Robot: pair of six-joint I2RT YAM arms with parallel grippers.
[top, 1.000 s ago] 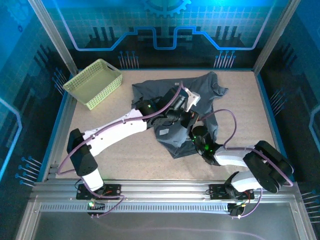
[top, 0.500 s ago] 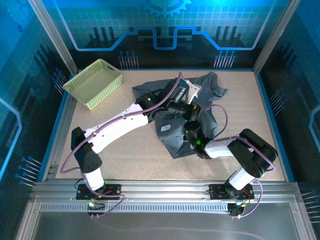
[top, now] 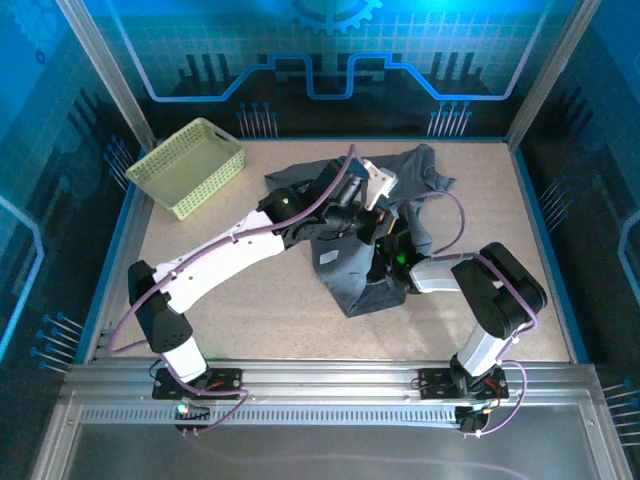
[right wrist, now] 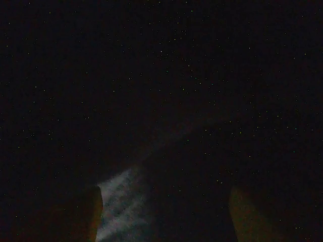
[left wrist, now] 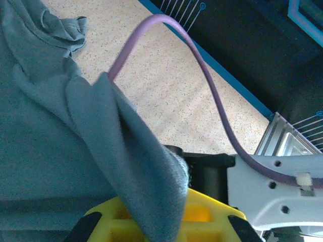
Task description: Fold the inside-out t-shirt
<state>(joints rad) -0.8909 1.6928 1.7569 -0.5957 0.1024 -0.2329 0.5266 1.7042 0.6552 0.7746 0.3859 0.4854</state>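
At the near edge, a ribbed aluminium rail carries both bases. From there the white left arm stretches long and high, diagonally toward the table's middle, while the white right arm rises, doubles back sharply at its elbow and points its forearm leftward. The two wrists meet over the crumpled dark slate-grey inside-out t-shirt, which lies at the centre of the speckled beige tabletop and spreads toward the far right. The left gripper is pinched closed on a raised fold of this shirt, and cloth drapes over its yellow fingers in the left wrist view, with a purple cable arching beyond. The right gripper is pushed in under the shirt; its own camera is nearly black, yet two dim fingers stand well apart with a pale streak of cloth between them. Farther off, at the far left corner, sits a pale yellow-green plastic lattice basket, apart from the shirt. Behind stands a blue-lit wall panel patterned with circuit lines.
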